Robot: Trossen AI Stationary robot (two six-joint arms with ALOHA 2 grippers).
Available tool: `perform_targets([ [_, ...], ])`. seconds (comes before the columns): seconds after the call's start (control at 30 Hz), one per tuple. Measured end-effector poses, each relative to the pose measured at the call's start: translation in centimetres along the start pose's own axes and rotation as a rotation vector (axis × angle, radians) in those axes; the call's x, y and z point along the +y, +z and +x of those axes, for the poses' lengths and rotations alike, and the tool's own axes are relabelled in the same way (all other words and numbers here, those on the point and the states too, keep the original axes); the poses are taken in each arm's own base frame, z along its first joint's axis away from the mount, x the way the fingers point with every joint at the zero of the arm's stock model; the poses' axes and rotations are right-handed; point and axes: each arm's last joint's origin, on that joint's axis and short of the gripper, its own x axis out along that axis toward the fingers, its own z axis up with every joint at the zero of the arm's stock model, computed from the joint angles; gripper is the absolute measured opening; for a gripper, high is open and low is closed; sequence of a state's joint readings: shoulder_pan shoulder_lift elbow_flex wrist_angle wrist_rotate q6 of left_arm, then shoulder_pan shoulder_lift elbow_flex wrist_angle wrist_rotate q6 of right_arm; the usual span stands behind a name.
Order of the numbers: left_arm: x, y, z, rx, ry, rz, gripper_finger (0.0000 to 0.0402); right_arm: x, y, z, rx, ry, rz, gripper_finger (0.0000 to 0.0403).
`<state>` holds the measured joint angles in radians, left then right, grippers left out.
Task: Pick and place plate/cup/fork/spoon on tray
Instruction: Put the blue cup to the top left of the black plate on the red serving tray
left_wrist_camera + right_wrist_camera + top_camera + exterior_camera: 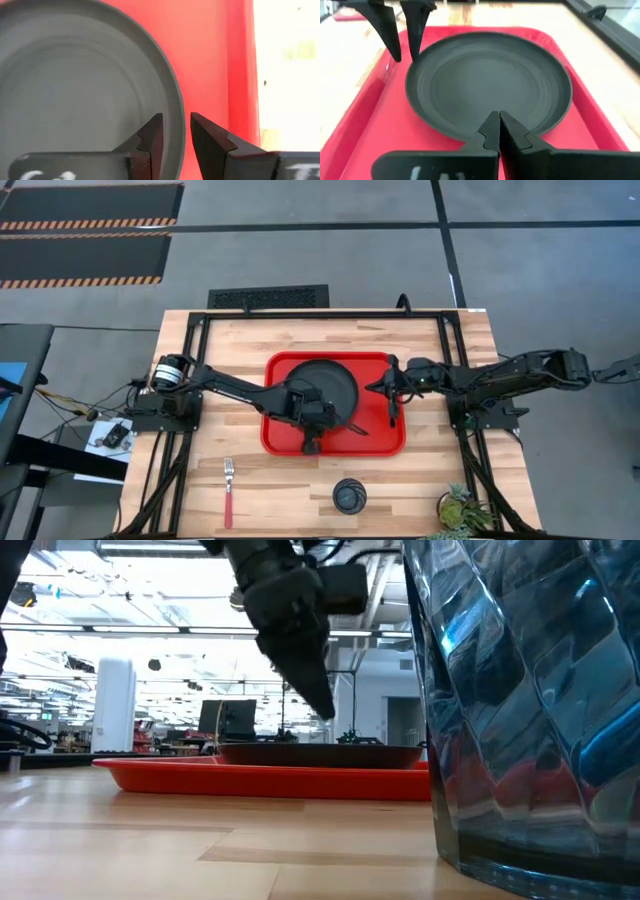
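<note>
The black plate [325,385] lies flat on the red tray [380,442]. My left gripper [176,131] is open above the plate's near-left rim [411,67], one finger over the plate and one over the tray; in the low view its fingers [318,700] hang clear above the plate [320,752]. My right gripper [496,122] is shut at the plate's right rim. The fork [228,492] and the cup [349,496] rest on the table near its front edge. A slim dark shape [392,412] on the tray's right side may be the spoon. My right gripper's shut fingertips [492,125] stand level at the plate's right rim [470,134], coming from the table's right side. I cannot tell whether they touch it.
The cup fills the right of the low view [530,710], close to that camera. A small plant [462,510] stands at the table's near right corner. Bare wood [280,490] lies between fork and cup in front of the tray.
</note>
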<state>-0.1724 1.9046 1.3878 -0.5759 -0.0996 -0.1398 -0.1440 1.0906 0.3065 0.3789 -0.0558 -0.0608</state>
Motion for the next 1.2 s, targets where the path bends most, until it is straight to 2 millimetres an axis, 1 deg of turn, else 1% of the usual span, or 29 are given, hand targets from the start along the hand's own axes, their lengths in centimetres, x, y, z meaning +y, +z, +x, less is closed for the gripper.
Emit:
perform_targets([
  [0.07,-0.5,0.4,-0.5,0.000,-0.004,0.033,0.0085,0.0,0.1,-0.1,-0.009,-0.001,-0.001,0.0018],
  [0.13,-1.3,0.3,-1.1,0.019,-0.020,0.085,0.0085,0.0,0.2,-0.2,-0.014,0.000,-0.006,0.0019],
  [0.33,-5.0,-0.4,-2.5,0.017,-0.121,0.205,0.0078,0.1,0.4,-0.1,-0.037,0.031,-0.022,0.0008],
  [0.43,-7.1,-1.0,-2.9,0.017,-0.152,0.234,0.0053,0.3,0.7,-0.1,-0.067,0.053,-0.026,0.0005],
  [0.57,-9.7,-1.9,-3.5,0.006,-0.151,0.256,0.0009,1.2,1.0,-0.1,-0.098,0.095,-0.013,0.0007],
  [0.63,-10.7,-2.5,-3.5,-0.011,-0.131,0.253,0.0005,1.8,1.0,-0.1,-0.099,0.123,0.002,0.0008],
  [0.73,-11.9,-3.6,-2.9,-0.048,-0.127,0.245,0.0001,3.1,1.2,-0.2,-0.101,0.140,0.028,0.0008],
  [0.83,-12.4,-4.5,-2.3,-0.107,-0.155,0.231,0.0000,5.0,1.9,-0.3,-0.103,0.154,0.007,0.0008],
  [1.0,-11.8,-5.9,-1.6,-0.246,-0.204,0.193,0.0000,8.6,3.7,-1.1,0.026,0.166,0.010,0.0008],
  [1.13,-11.2,-6.8,-2.1,-0.376,-0.241,0.179,0.0000,11.8,5.8,-2.1,0.115,0.167,0.000,0.0009],
  [1.2,-10.8,-7.2,-2.6,-0.441,-0.254,0.174,0.0000,13.5,6.8,-2.3,0.148,0.193,-0.014,0.0013],
])
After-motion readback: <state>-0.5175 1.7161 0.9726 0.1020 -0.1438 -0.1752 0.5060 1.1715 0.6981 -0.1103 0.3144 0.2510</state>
